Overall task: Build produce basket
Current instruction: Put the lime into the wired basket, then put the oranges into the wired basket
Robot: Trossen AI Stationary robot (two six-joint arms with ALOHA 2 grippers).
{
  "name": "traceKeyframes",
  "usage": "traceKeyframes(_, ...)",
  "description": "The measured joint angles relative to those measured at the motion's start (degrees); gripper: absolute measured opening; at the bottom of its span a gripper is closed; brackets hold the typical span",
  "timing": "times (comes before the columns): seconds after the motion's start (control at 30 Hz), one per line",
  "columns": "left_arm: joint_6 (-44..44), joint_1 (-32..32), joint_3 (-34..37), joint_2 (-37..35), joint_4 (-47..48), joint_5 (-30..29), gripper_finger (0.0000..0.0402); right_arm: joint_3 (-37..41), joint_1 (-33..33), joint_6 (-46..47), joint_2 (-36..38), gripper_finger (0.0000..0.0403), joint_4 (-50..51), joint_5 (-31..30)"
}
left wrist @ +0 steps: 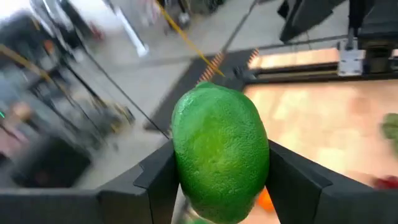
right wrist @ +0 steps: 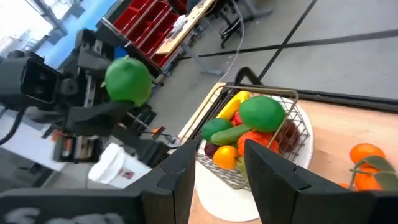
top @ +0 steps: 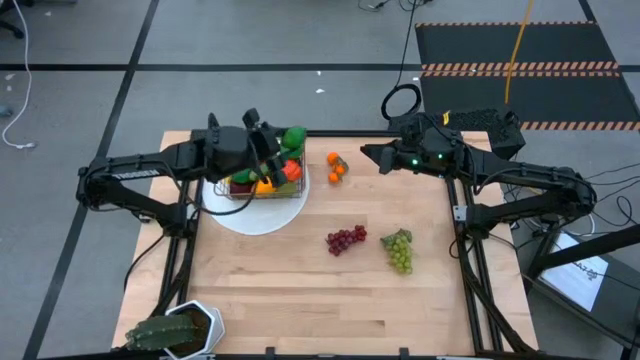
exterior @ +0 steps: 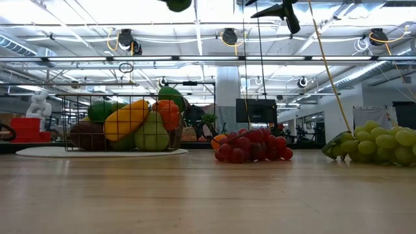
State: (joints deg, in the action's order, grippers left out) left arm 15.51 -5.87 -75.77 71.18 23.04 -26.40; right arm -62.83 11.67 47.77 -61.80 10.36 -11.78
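Note:
The wire basket (top: 262, 184) stands on the round white plate (top: 255, 212) at the table's far left. It is heaped with produce: a green pear, a yellow piece, an orange pepper and a cucumber (right wrist: 239, 132). My left gripper (top: 280, 140) hovers above the basket's far side, shut on a green lime (left wrist: 219, 155). The lime also shows in the right wrist view (right wrist: 127, 79). My right gripper (top: 368, 155) is mostly closed in the air to the right of the basket. Red grapes (top: 345, 239), green grapes (top: 399, 249) and small oranges (top: 336, 168) lie on the table. My left gripper pinches the lime (top: 293, 138) between its two fingers (left wrist: 155, 180), one on each side of the fruit's middle. The fingers come at it from the table's left. The lime is lifted clear, high above the basket (exterior: 123, 123).
A spiky potted plant (top: 175, 330) stands at the near left corner. The oranges lie between the basket and my right gripper. Both grape bunches lie mid-table toward the right, with bare wood along the near edge.

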Motion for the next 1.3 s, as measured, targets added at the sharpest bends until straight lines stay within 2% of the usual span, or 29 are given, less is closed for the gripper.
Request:
traceKeyframes(0.1,-10.1,0.7,0.0,0.0,5.3,0.4,0.0207,0.0,-0.5,-0.7,-0.3,0.0130,-0.2,-1.8)
traceKeyframes(0.23,-21.0,0.2,0.0,0.0,12.6,6.0,0.0207,0.0,-0.5,-1.6,-0.6,0.0130,-0.5,-1.7)
traceKeyframes(0.37,-26.5,-1.7,0.5,0.1,19.1,9.9,0.0207,0.0,-0.5,-2.7,-0.5,0.0130,-0.7,-1.7)
traceKeyframes(0.53,-25.2,-6.3,2.9,1.2,24.4,15.0,0.0207,0.0,-0.4,-8.7,-0.5,0.0130,-0.7,-2.9)
traceKeyframes(0.63,-23.2,-8.9,4.5,2.3,23.9,18.2,0.0207,0.0,-0.4,-13.3,-0.5,0.0130,-0.7,-3.1)
traceKeyframes(0.77,-22.5,-11.2,5.8,4.4,24.4,19.4,0.0207,0.0,-0.4,-19.6,-0.5,0.0130,-0.7,-3.1)
traceKeyframes(0.87,-19.0,-12.7,6.7,6.1,27.7,23.2,0.0211,0.0,-0.4,-22.9,-0.5,0.0130,-0.4,-3.0)
traceKeyframes(1.0,-18.2,-12.9,6.5,8.2,27.6,25.1,0.0232,0.0,-0.4,-25.9,-0.5,0.0130,0.2,-3.0)
traceKeyframes(1.23,-20.9,-12.6,5.8,10.8,28.1,24.9,0.0290,0.0,0.8,-29.7,-0.5,0.0130,2.4,-2.7)
traceKeyframes(1.3,-23.4,-12.7,5.0,10.7,30.4,24.8,0.0302,0.0,1.8,-30.4,-0.4,0.0130,3.1,-0.3)
